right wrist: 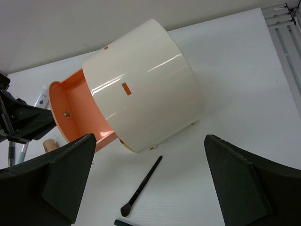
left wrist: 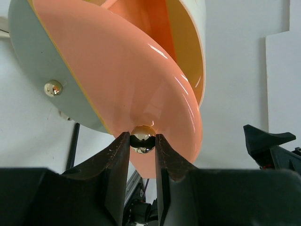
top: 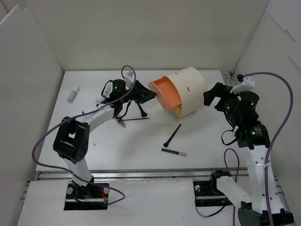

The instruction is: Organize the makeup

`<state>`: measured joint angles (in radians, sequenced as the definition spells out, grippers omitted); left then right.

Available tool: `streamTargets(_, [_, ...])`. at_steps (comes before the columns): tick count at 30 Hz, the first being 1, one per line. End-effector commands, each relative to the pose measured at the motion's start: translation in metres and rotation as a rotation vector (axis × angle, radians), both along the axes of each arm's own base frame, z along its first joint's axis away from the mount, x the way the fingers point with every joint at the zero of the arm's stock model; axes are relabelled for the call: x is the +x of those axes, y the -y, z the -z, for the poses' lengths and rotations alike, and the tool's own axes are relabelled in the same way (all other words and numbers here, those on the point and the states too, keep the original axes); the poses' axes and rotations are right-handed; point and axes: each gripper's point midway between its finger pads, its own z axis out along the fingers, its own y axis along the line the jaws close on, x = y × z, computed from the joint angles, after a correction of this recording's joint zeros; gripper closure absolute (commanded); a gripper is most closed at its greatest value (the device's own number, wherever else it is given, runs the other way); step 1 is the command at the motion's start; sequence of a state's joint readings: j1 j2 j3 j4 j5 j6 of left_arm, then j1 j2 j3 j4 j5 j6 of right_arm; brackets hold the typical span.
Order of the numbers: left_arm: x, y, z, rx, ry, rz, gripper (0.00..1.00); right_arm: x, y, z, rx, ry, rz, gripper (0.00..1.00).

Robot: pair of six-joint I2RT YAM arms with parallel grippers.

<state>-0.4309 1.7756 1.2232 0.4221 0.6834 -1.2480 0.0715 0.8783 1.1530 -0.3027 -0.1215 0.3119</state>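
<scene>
My left gripper is shut on the small gold knob of the orange drawer, which stands pulled out of the cream cylinder. My right gripper is open and empty, to the right of the cylinder. A black brush and a dark gold-ended pencil lie in front of the cylinder; the brush also shows in the right wrist view. A thin black brush lies under my left arm. A white tube lies far left. A stubby tan brush sits by the drawer. The pale pen is hidden.
White walls enclose the table on three sides. A metal rail runs along the near edge. A second gold knob sits on a lower drawer front. Purple cables loop over both arms.
</scene>
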Motion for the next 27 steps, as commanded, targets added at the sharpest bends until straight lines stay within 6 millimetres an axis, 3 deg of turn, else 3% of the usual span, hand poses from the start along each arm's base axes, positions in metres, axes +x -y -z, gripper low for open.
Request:
streamTargets(1, [-0.015,-0.004,-0.043,-0.032,0.123,0.044,1.0,0.01,-0.002,-0.011,0.014,0.045,-0.011,0.02])
streamTargets(4, [-0.018,-0.005,-0.042,-0.029,0.121,0.046,0.99,0.012,-0.004,-0.01,0.016,0.037,-0.021,0.02])
streamTargets(7, [-0.015,-0.009,-0.039,-0.017,0.119,0.038,0.91,0.013,-0.006,-0.01,0.013,0.038,-0.031,0.02])
streamTargets(13, [-0.015,-0.016,-0.033,0.016,0.11,0.021,0.6,0.012,-0.005,-0.01,0.008,0.04,-0.031,0.02])
streamTargets(19, [-0.015,-0.034,-0.045,0.094,0.15,-0.022,0.34,0.012,-0.004,-0.01,0.004,0.042,-0.029,0.02])
streamTargets(20, [-0.016,-0.035,-0.046,0.106,0.153,-0.023,0.25,0.012,-0.004,-0.01,0.002,0.042,-0.028,0.02])
streamTargets(22, [-0.015,-0.049,-0.049,0.139,0.156,-0.05,0.16,0.012,-0.004,-0.011,-0.004,0.045,-0.031,0.02])
streamTargets(24, [-0.017,-0.061,-0.047,0.17,0.139,-0.069,0.14,0.012,-0.003,-0.013,-0.008,0.048,-0.028,0.02])
streamTargets(25, [-0.019,-0.07,-0.056,0.183,0.155,-0.088,0.14,0.012,-0.003,-0.015,-0.01,0.056,-0.029,0.02])
streamTargets(26, [-0.014,-0.089,-0.057,0.232,0.188,-0.118,0.14,0.012,-0.004,-0.016,-0.011,0.058,-0.032,0.02])
streamTargets(27, [-0.022,-0.107,-0.055,0.291,0.15,-0.139,0.14,0.011,-0.004,-0.018,-0.012,0.061,-0.034,0.02])
